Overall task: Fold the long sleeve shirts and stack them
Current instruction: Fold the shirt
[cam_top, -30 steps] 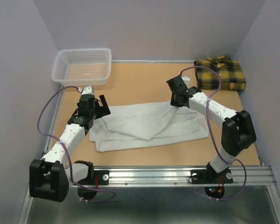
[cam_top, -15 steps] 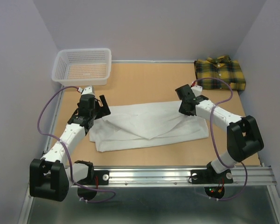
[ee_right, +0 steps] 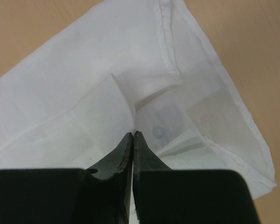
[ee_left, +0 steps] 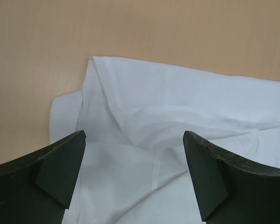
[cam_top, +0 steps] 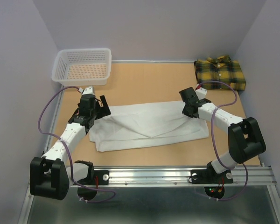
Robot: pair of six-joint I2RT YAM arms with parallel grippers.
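Observation:
The white shirt (cam_top: 149, 126) lies spread and creased across the middle of the table. It also shows in the left wrist view (ee_left: 177, 107) and the right wrist view (ee_right: 74, 93). My left gripper (cam_top: 104, 106) is open and empty over the shirt's left end, its jaws wide apart (ee_left: 135, 135). My right gripper (cam_top: 191, 110) is at the shirt's right end, shut on a fold of the white cloth (ee_right: 133, 134) beside a button. The yellow-and-dark-green plaid shirt (cam_top: 220, 73) lies folded at the back right corner.
A white mesh basket (cam_top: 60, 65) stands at the back left corner. A metal rail (cam_top: 177, 175) runs along the near edge by the arm bases. Purple walls close in both sides and the back.
My right gripper has moved right and down with the white cloth in it, pulling the raised fold flatter across the table. The left arm has barely moved.

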